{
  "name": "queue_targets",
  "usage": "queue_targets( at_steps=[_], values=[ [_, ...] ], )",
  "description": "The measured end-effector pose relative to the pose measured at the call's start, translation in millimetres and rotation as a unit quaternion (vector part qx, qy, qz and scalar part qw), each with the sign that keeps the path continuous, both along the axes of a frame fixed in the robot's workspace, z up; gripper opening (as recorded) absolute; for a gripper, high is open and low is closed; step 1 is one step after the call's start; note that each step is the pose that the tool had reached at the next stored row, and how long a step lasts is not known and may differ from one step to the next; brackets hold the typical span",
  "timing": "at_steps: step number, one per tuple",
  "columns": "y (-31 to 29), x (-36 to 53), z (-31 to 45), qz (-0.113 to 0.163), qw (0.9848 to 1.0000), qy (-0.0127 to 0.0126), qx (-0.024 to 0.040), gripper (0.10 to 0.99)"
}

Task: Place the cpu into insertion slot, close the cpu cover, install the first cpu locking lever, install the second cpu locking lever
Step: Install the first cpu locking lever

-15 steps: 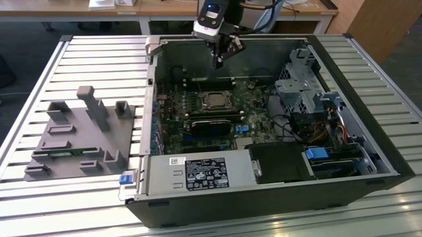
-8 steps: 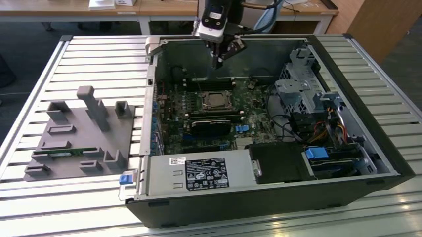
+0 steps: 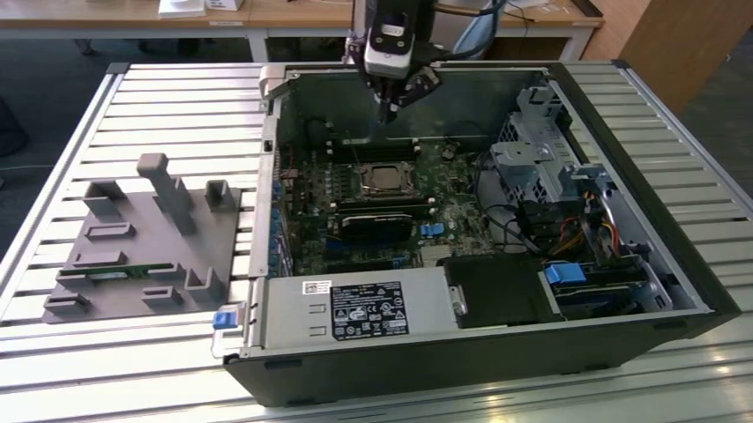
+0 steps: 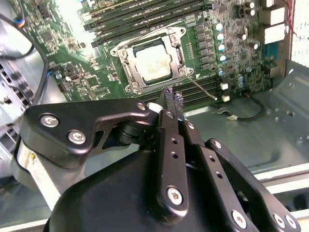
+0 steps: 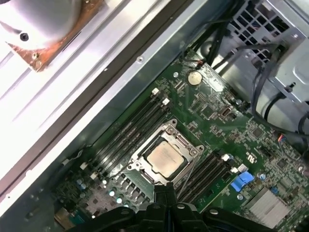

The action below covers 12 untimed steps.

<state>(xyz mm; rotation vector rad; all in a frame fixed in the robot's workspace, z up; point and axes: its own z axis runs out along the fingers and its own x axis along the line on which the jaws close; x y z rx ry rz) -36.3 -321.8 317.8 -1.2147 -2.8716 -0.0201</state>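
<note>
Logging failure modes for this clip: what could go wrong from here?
The thin lever juts out from the socket cover; the gripper hanging above could slip off it onto the nearby memory slots. If the chip sits crooked under the cover, clamping might damage it.

We see our gripper (image 5: pixel 166 191) with its tips pressed together. Just ahead of the jaws the cpu (image 5: pixel 164 159) sits in its socket (image 5: pixel 170 129), with the cover (image 5: pixel 186 143) lying flat around it. Memory slots (image 5: pixel 133 128) run along either side of the socket. Farther beyond the jaws, a coin cell (image 5: pixel 194 77) lies on the board (image 5: pixel 217 121), near dark cables (image 5: pixel 260 82).
</note>
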Motion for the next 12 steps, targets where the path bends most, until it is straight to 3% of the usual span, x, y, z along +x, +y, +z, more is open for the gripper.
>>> queue_targets(
  at_steps=[7, 8, 12],
  values=[
    [0.0, 0.0, -2.0, 0.062, 0.9981, -0.0011, -0.0001, 0.106],
    [0.0, 0.0, -2.1, 0.067, 0.9977, -0.0028, -0.0001, 0.106],
    [0.0, 0.0, -2.9, 0.081, 0.9966, -0.0147, 0.0013, 0.106]
  ],
)
